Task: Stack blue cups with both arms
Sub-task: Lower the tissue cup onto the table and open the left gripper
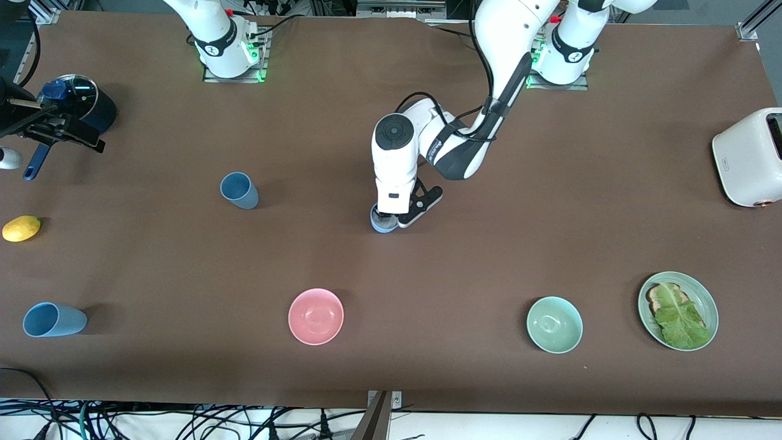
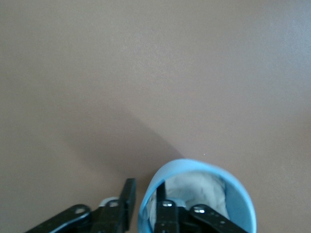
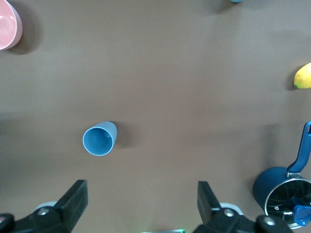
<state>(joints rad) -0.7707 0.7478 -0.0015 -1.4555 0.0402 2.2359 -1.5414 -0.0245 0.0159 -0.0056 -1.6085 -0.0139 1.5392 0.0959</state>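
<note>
A light sky blue cup [image 1: 382,225] stands upright at the table's middle. My left gripper [image 1: 391,219] is opening around its wall, one finger inside the cup [image 2: 194,194] and one outside. A duller slate blue cup [image 1: 239,190] stands upright toward the right arm's end; it also shows in the right wrist view [image 3: 99,139]. Another light blue cup [image 1: 55,319] lies on its side near the front edge at that end. My right gripper [image 1: 58,129] waits high over the right arm's end, open and empty [image 3: 141,208].
A navy pot with a glass lid [image 1: 82,101] and a lemon [image 1: 21,228] are at the right arm's end. A pink bowl [image 1: 316,316], a pale green bowl [image 1: 554,324] and a plate of toast and lettuce [image 1: 690,280] line the front. A white toaster [image 1: 748,156] stands at the left arm's end.
</note>
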